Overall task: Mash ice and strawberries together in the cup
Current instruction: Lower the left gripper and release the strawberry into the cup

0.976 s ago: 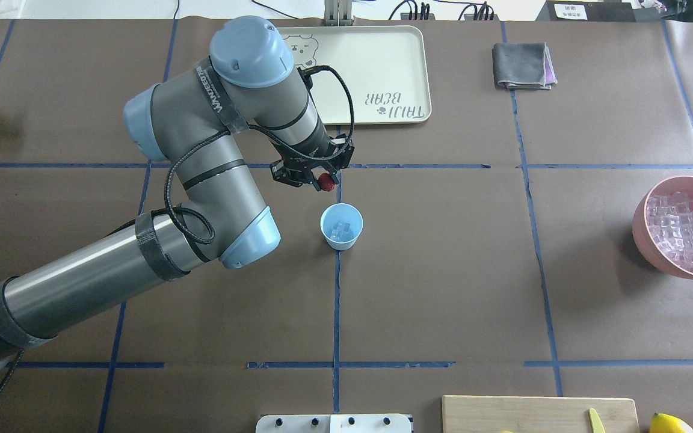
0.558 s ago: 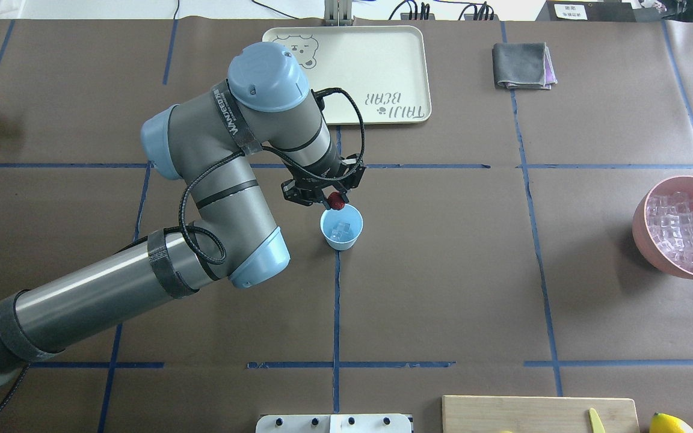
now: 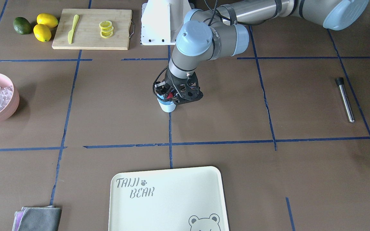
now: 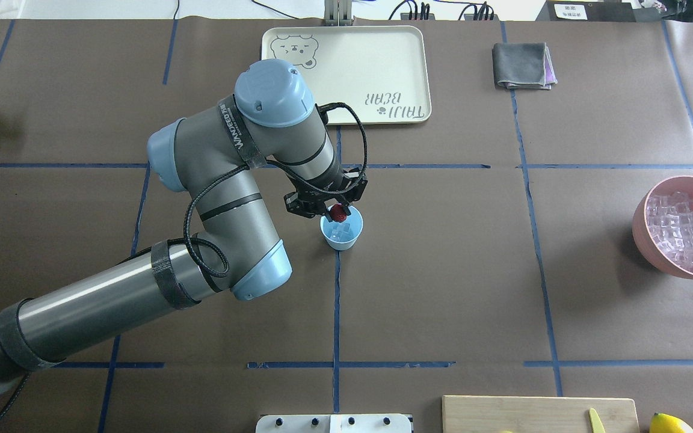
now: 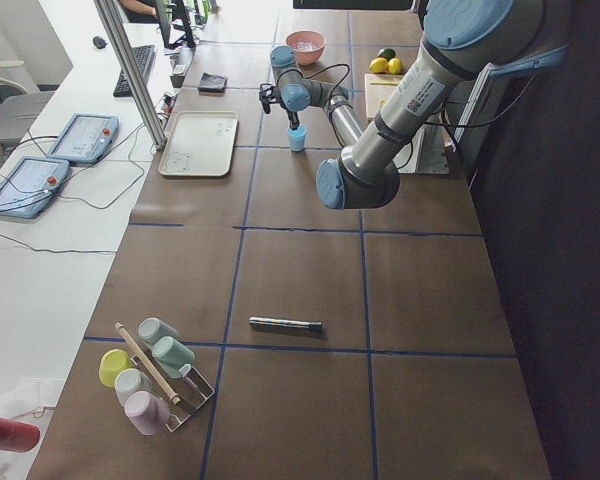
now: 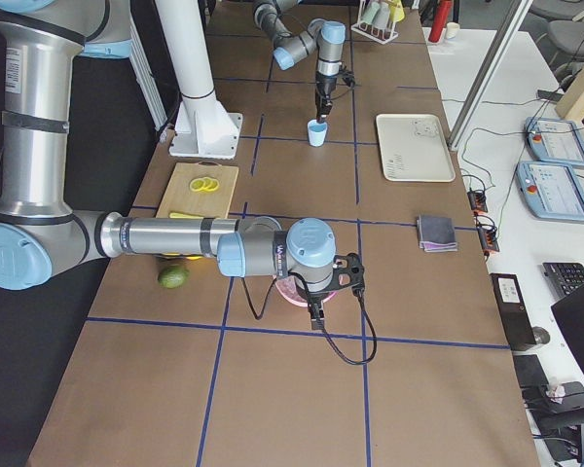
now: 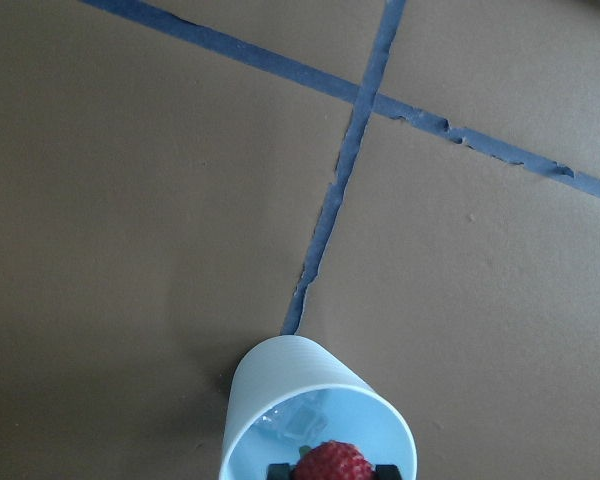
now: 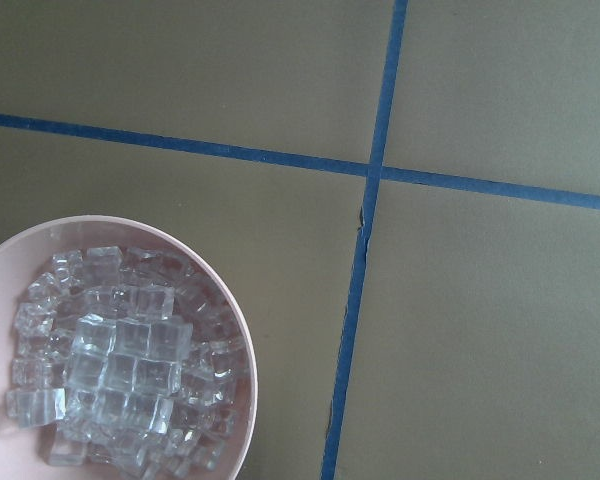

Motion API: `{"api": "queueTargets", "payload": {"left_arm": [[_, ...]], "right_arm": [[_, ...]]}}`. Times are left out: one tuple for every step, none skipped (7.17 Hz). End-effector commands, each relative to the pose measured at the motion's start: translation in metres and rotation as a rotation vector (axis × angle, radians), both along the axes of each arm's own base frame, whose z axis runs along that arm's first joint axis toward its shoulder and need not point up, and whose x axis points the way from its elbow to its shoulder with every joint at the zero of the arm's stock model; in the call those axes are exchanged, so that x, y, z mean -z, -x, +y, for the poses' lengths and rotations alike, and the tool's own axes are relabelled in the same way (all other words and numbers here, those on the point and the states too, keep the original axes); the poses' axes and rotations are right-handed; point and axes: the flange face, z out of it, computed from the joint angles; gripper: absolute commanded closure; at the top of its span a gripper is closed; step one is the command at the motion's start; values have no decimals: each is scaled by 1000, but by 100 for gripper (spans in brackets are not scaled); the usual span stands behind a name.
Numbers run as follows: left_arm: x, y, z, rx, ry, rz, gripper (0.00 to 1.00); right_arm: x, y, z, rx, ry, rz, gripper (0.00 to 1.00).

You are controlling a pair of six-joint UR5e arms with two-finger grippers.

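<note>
The left gripper point(image 4: 334, 210) is pinching a small roundish red strawberry point(image 7: 332, 463), with one black fingertip point(image 7: 278, 468) pressing on each side of it. It is holding the berry just above the mouth of a small pale light-blue tapered cup point(image 4: 342, 243), over the part of the rim farthest from the robot. In the left wrist view the berry is sitting inside the outline of the rim. Whether it is touching the rim cannot be told. A few small clear cubes of ice point(image 7: 292, 424) are lying at the bottom of the cup, below the berry and apart from it.

The cup is standing upright on a blue tape line point(image 7: 325, 230), on the robot's side of a tape crossing. Brown paper-covered table point(image 4: 443, 270) is surrounding it. The nearest things are well apart from it: a cream rectangular tray point(image 4: 346, 72) beyond it, and a large pink bowl point(image 4: 641, 224) far off on the robot's right.

The right gripper point(image 6: 317, 317) is hanging beside that bowl, which is carrying a heap of clear cubes point(image 8: 120, 360). Its fingers are not showing clearly, so I cannot tell whether they are spread or pressed together.
</note>
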Motion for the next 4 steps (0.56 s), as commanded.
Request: {"api": "queueTargets", "payload": {"left_arm": [[3, 1, 1, -3, -20, 22, 30], [3, 1, 1, -4, -21, 22, 8], [0, 1, 1, -4, -21, 18, 0], [-1, 1, 1, -4, -20, 17, 0]], "right_arm": [[0, 0, 0, 0, 0, 0, 1], [1, 0, -1, 0, -1, 0, 1], [1, 0, -1, 0, -1, 0, 1], [1, 0, -1, 0, -1, 0, 1]]}}
